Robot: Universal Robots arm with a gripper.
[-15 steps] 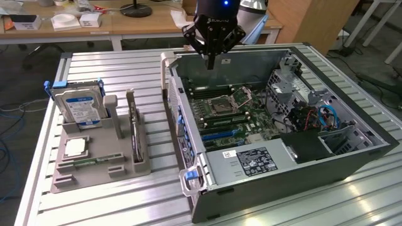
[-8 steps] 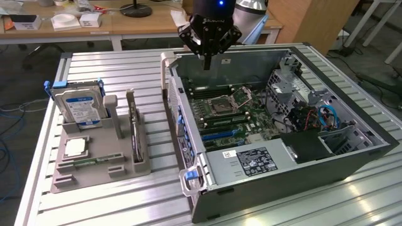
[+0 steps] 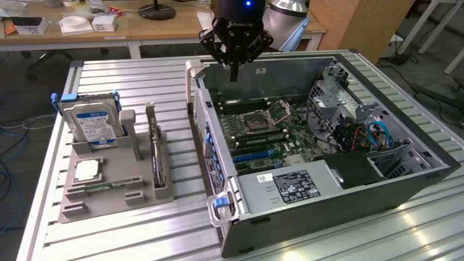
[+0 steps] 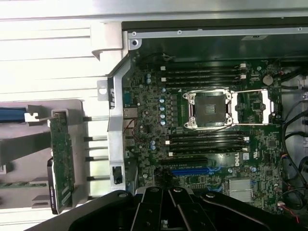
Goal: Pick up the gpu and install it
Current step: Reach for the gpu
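The tool (image 3: 233,73) hangs closed narrow and empty above the computer case (image 3: 326,217), by the surface's (image 3: 130,239) far edge. The gpu (image 3: 154,148) stands on edge in a gray rack (image 3: 108,201) beside the case, likely so that its top edge is free to grasp.

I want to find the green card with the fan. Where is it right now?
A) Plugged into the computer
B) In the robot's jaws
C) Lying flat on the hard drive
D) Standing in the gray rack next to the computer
D: the gpu stands on edge in a slot of the gray rack, beside the open case and not inside it.
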